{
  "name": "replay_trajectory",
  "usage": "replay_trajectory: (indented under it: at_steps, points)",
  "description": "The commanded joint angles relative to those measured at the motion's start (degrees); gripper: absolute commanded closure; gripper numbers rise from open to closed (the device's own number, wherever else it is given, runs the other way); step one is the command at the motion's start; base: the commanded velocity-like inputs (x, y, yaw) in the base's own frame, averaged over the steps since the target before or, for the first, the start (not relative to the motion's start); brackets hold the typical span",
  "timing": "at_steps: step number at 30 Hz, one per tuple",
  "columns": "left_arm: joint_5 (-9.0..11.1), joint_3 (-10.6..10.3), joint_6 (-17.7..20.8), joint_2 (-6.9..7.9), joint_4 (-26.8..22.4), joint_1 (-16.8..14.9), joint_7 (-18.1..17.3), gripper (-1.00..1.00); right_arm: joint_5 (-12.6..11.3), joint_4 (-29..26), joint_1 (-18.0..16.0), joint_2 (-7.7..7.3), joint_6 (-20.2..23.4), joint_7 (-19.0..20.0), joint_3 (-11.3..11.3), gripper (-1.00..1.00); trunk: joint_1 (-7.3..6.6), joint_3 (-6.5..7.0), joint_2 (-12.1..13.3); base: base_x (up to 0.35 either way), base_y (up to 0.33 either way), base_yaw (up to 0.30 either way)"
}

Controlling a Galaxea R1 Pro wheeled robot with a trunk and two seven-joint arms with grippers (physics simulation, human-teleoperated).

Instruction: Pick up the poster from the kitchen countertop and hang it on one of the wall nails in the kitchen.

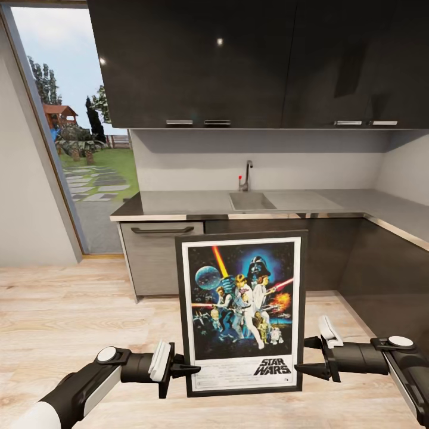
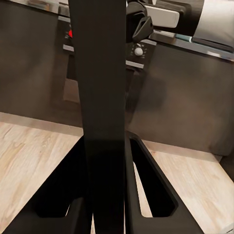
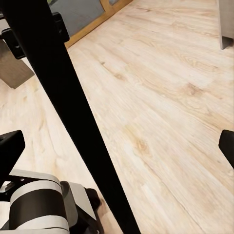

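- Holding the poster (image 1: pixel 241 311) upright between us, we reach both arms forward and turn them inward so the grippers face each other across its lower part.
- Our left gripper (image 1: pixel 186 369) is closed on the poster's left frame edge; in the left wrist view the dark frame (image 2: pixel 103 117) runs straight up between its two black fingers (image 2: pixel 153 190), which press against it on either side.
- Our right gripper (image 1: pixel 311 357) stands open just beside the right frame edge, its fingertips spread above and below one another; whether they touch the frame we cannot tell. In the right wrist view the frame crosses as a dark slanted bar (image 3: pixel 73 112) with one fingertip (image 3: pixel 227 146) well apart from it.
- On the print we read "STAR WARS" in the white border near the right gripper; the smaller line of text beside it is too fine to read.
- Beyond the poster lies the wooden floor (image 1: pixel 71 310), then the kitchen countertop (image 1: pixel 179 205) with its sink (image 1: pixel 251 201) and tap (image 1: pixel 246 174), and dark wall cabinets (image 1: pixel 250 59) above.
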Motion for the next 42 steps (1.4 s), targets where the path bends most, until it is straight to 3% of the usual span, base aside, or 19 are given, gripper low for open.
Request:
replay_trajectory:
  at_steps: [1, 36, 37, 42]
  points:
    - [0.5, -0.4, -0.4, 0.08, 0.0, -0.1, 0.0, 1.0, 0.1, 0.0, 0.0, 0.0, 0.6, 0.2, 0.0, -1.0, 0.0, -0.06, 0.0, 0.0, 0.0, 0.0]
    - [0.5, -0.4, 0.9, 0.08, 0.1, -0.1, 0.0, 1.0, 0.1, 0.1, 0.0, -0.02, -1.6, 0.2, 0.0, -1.0, 0.0, -0.06, 0.0, 0.0, 0.0, 0.0]
    - [0.5, -0.4, 0.9, 0.08, 0.1, -0.1, 0.0, 1.0, 0.1, 0.1, 0.0, -0.02, -1.6, 0.2, 0.0, 1.0, 0.0, -0.06, 0.0, 0.0, 0.0, 0.0]
    - [0.5, -0.4, 0.9, 0.08, 0.1, -0.1, 0.0, 1.0, 0.1, 0.1, 0.0, -0.02, -1.6, 0.2, 0.0, 1.0, 0.0, -0.06, 0.0, 0.0, 0.0, 0.0]
